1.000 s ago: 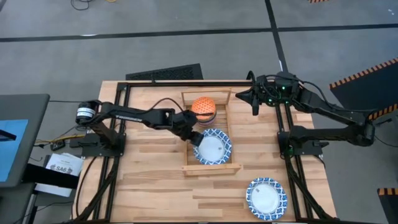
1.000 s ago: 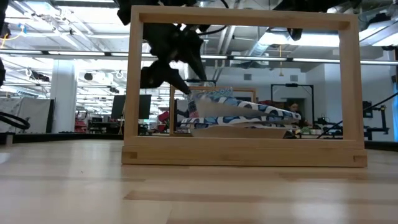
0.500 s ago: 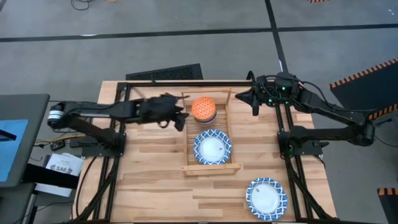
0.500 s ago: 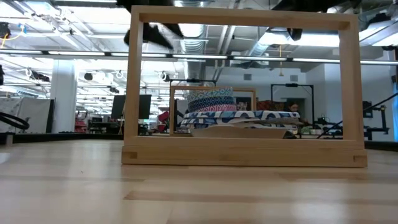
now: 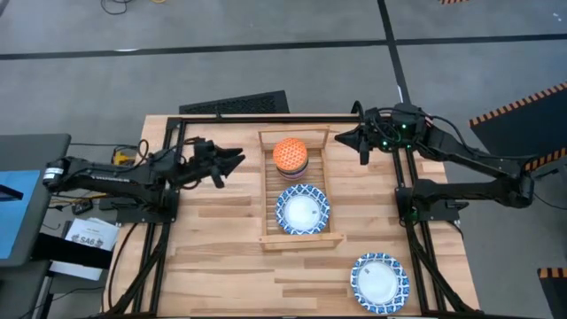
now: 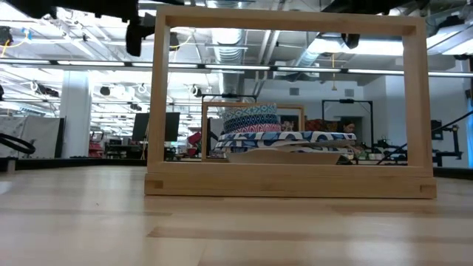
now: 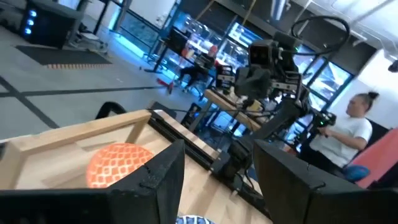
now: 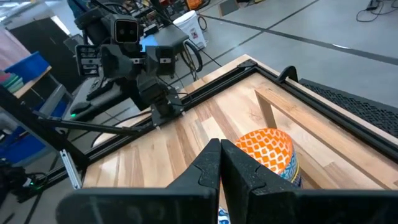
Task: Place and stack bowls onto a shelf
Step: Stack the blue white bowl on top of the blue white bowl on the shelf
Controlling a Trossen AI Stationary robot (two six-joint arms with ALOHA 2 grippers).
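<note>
The light-wood shelf [image 5: 267, 202] lies in the middle of the table. At its far end stands a stack of small deep bowls with an orange one on top [image 5: 290, 154]. A wide blue-and-white bowl [image 5: 302, 210] lies flat on the slats near its near end; the low view shows it as a stack of wide bowls [image 6: 290, 140]. Another wide bowl [image 5: 379, 280] lies on the table at the near right. My left gripper [image 5: 236, 160] is open and empty, left of the shelf. My right gripper [image 5: 341, 137] is shut and empty, beyond the shelf's far right corner.
A black metal frame [image 5: 174, 142] runs around the table's far and side edges, with the arm bases on it. Bare plank tabletop [image 5: 217, 257] lies left of the shelf and near the front. A person [image 7: 357, 124] sits in the room beyond the table.
My left gripper has let go of the wide bowl on the shelf, risen and drawn back toward the table's left edge. The bowl, tilted with one rim raised a second ago, now lies flat on the wide bowls under it.
</note>
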